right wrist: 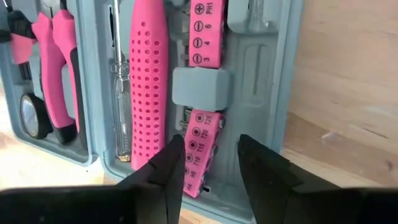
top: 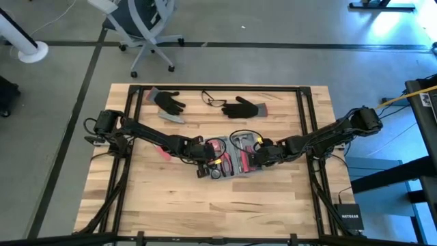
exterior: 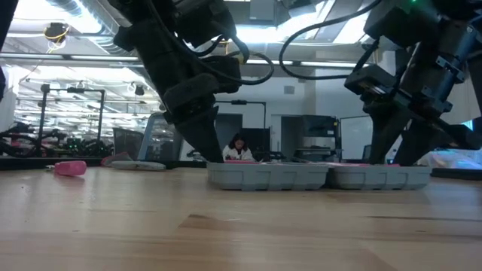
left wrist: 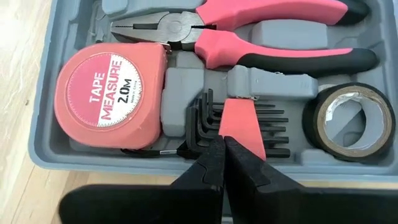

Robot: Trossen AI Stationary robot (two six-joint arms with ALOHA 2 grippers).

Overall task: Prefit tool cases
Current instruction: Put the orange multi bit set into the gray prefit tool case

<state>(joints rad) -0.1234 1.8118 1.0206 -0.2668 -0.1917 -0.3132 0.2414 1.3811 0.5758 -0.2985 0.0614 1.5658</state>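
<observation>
While the tool case (top: 231, 156) lies opened flat near the middle of your pale wooden table (top: 205, 212), both its grey-blue halves face up with pink-handled tools seated in the moulded slots. Your left gripper (left wrist: 222, 163) hangs over the near edge of the left half with its jaws pressed together, their tips just above a pink holder of black hex keys (left wrist: 239, 127). Beside it you can read "TAPE MEASURE 2.0M" on the round pink tape measure (left wrist: 109, 93); pliers (left wrist: 249, 31) lie beyond it and a roll of black tape (left wrist: 348, 121) sits in the corner. Your right gripper (right wrist: 210, 163) stands over the right half with its jaws parted a moderate way and holding nothing, straddling a pink bit strip (right wrist: 202, 149) marked "T10" and "T15"; a second strip (right wrist: 207, 31) reads "PH1", "6", "4", "3". Next to these sits a dotted pink handle (right wrist: 148, 81). Farther back on the table lie two black gloves (top: 169, 102) and a pair of glasses (top: 213, 100). Beyond the table you see a grey floor, an office chair (top: 147, 27), and a person seated in the lab behind (exterior: 239, 147).
</observation>
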